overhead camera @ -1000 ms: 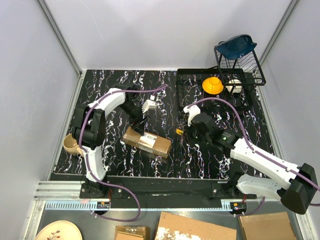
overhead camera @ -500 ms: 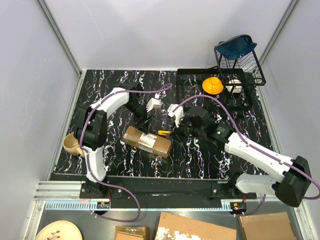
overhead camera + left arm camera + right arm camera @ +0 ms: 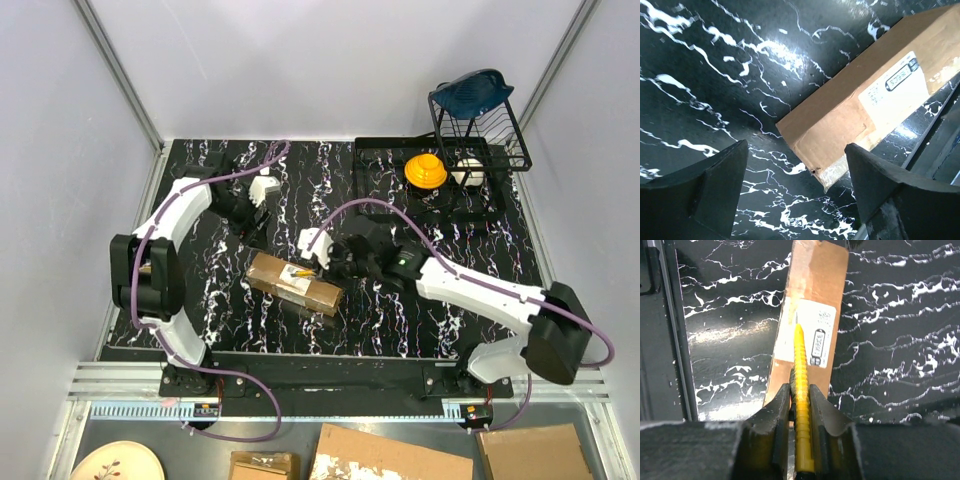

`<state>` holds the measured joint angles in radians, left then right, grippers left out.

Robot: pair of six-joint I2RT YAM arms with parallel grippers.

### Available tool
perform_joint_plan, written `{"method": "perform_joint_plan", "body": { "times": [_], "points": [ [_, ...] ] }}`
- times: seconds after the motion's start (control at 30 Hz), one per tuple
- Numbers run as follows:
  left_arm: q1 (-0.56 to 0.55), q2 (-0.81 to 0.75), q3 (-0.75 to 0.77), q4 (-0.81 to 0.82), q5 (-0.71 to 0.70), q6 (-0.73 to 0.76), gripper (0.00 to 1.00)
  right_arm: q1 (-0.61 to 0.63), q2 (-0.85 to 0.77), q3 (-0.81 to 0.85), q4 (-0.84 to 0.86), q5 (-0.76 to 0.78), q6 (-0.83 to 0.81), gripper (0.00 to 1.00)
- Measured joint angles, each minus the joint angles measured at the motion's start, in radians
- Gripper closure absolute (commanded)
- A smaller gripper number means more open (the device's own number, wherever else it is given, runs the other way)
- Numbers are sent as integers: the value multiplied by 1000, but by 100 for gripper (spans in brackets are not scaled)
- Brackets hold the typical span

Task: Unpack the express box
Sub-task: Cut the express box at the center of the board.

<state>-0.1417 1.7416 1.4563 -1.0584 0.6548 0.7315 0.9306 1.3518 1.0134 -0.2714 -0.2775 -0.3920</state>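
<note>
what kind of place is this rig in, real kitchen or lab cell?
Probably a lab test cell, not a real kitchen: plain white panel walls on aluminium framing, a marble-print tabletop, and a dish rack set as a prop.

Reads as a robotics lab test cell: boxed in by plain white panels on aluminium posts, floored with a black marbled tabletop, edged by an aluminium rail (left arm and right arm based beside it), with a wire dish rack.
</note>
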Motion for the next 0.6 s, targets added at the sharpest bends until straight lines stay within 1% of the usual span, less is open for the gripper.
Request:
{"method": "perform_joint_plan", "body": {
  "times": [0.17, 0.33, 0.6],
  "points": [
    [6, 28, -89, 40, -29, -33, 22, 52, 99, 44, 24, 30, -84, 100],
    [15, 63, -93, 62, -39, -34, 26, 77, 158, 93, 29, 52, -141, 100],
    [21, 90, -95, 74, -38, -27, 30, 90, 221, 164, 43, 59, -188, 100]
  ]
}}
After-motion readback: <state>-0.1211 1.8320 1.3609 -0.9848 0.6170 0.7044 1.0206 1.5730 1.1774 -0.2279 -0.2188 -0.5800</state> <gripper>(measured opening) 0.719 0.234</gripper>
